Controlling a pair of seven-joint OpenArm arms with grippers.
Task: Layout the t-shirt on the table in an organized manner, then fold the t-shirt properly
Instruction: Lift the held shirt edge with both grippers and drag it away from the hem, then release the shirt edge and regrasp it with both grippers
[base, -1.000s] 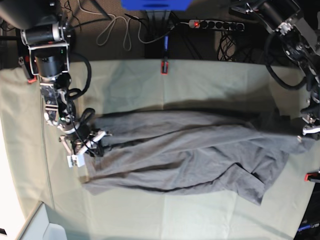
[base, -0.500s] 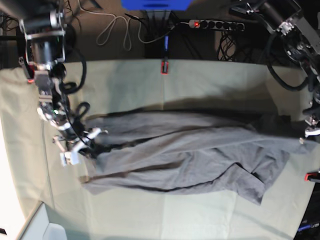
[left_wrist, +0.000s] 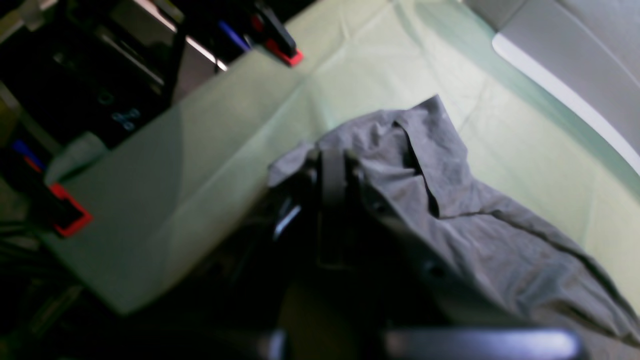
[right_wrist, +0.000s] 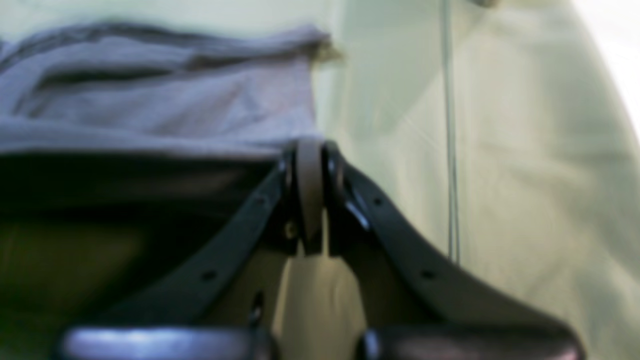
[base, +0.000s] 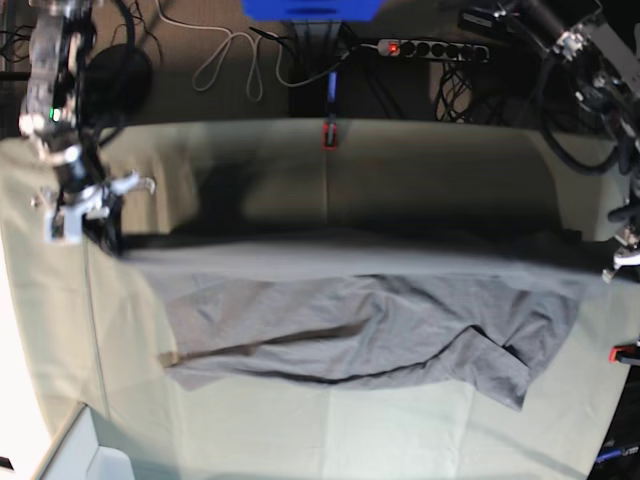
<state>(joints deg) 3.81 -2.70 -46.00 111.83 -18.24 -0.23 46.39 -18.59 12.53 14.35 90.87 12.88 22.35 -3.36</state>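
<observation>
We find both grippers (right_wrist: 312, 150) (left_wrist: 332, 157) clamped on the shirt (base: 350, 255), apparently to pull its edge taut.

Right gripper (base: 112, 240): raised and shifted toward the far left corner of the table (base: 250, 430), in the base view. T-shirt (base: 350, 345), far edge: drawn up into a taut span from that gripper toward the right edge, blurred, a broad shadow now behind it.
</observation>
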